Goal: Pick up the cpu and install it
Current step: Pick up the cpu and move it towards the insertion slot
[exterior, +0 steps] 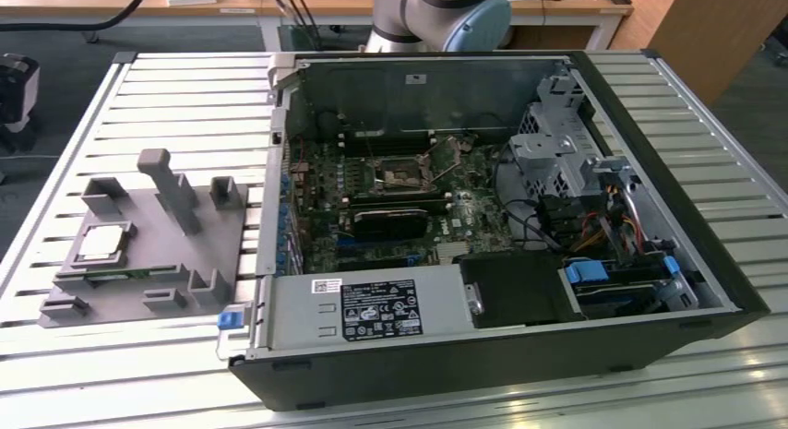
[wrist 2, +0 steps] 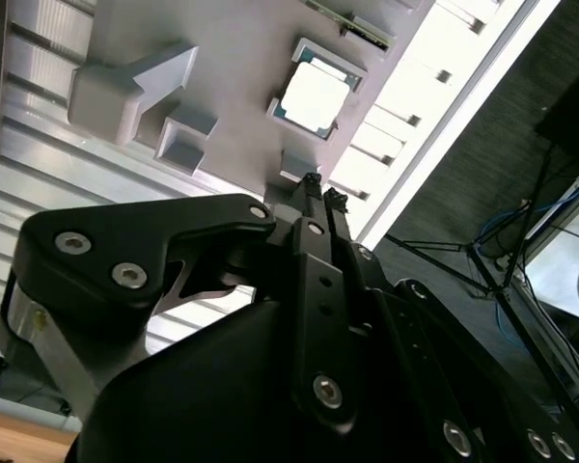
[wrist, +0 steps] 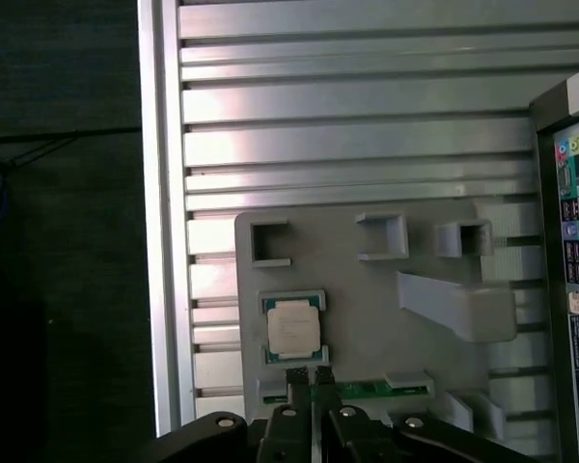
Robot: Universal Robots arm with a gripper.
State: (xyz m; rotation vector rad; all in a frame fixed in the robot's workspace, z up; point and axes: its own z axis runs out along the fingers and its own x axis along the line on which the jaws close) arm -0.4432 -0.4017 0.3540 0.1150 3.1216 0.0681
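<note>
While the cpu (wrist: 294,328) sits in the tray (wrist: 367,299), the gripper (wrist: 310,378) hangs well above it, jaws together. Print on the label (exterior: 369,311) is illegible.

your exterior view looks down at an angle from the near side of the slatted worktop (exterior: 185,88). it takes in the open computer case (exterior: 407,374) and, on the exterior view's left, the grey tray (exterior: 117,300). both wrist views sit just behind the tool (wrist: 312,371) and look along it onto that tray from closer in. all three share the tray and the cpu (wrist: 292,326) lying in it.
</note>
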